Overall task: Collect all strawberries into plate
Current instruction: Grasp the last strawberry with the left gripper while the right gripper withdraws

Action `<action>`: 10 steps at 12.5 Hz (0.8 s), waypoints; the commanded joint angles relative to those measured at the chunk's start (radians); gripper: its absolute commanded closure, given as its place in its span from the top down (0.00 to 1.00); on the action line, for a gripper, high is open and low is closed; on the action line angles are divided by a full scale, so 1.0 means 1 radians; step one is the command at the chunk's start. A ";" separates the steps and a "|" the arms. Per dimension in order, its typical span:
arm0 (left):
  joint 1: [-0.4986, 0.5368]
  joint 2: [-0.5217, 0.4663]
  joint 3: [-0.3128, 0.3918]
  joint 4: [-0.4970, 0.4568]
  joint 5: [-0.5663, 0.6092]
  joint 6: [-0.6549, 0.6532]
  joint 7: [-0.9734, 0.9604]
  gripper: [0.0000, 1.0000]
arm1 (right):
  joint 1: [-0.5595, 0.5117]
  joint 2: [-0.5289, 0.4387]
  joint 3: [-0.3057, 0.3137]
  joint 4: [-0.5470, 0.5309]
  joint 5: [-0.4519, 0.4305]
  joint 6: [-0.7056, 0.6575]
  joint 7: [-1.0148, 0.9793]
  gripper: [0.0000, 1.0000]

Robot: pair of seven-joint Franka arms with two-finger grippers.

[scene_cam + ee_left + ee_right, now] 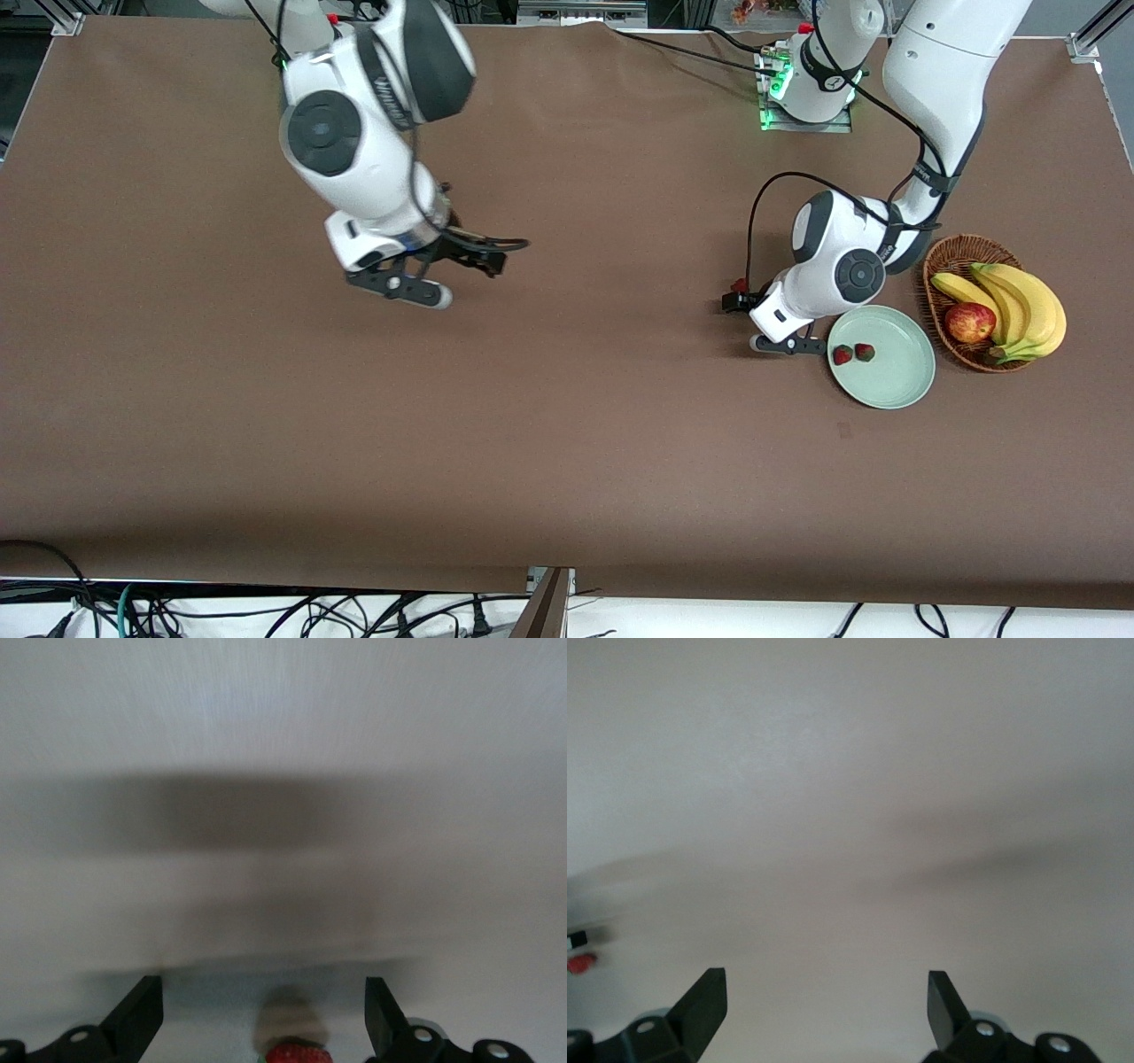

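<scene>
Left gripper [784,344]: was low over the bare table, just beside the plate rim at the edge toward the right arm's end; fingers [137,1014] spread wide, a red berry between them. Left wrist view showed the top of one red berry [297,1053] at the frame edge between the fingers, not gripped.
Right gripper [403,288]: hung over bare table toward the right arm's end, well apart from the plate; fingers [700,1005] spread, empty. Arm was moving.
Plate [899,390]: pale mint green, round, on the table toward the left arm's end, just beside the basket and nearer to the front camera than it.
Strawberries: two seen in the plate, side by side near the rim closest to the left gripper, first strawberry [842,355] and second strawberry [864,352], apart from each other by a small gap. Third one: on the bare table between the left gripper's open fingers.
Basket [939,266]: brown wicker, held bananas [1019,306] and a red apple [969,322].
Table [567,425]: brown cover.
</scene>
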 commanded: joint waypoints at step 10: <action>0.006 -0.105 -0.074 -0.130 0.069 0.003 -0.122 1.00 | -0.608 -0.422 0.487 -0.140 -0.333 -0.211 -0.325 1.00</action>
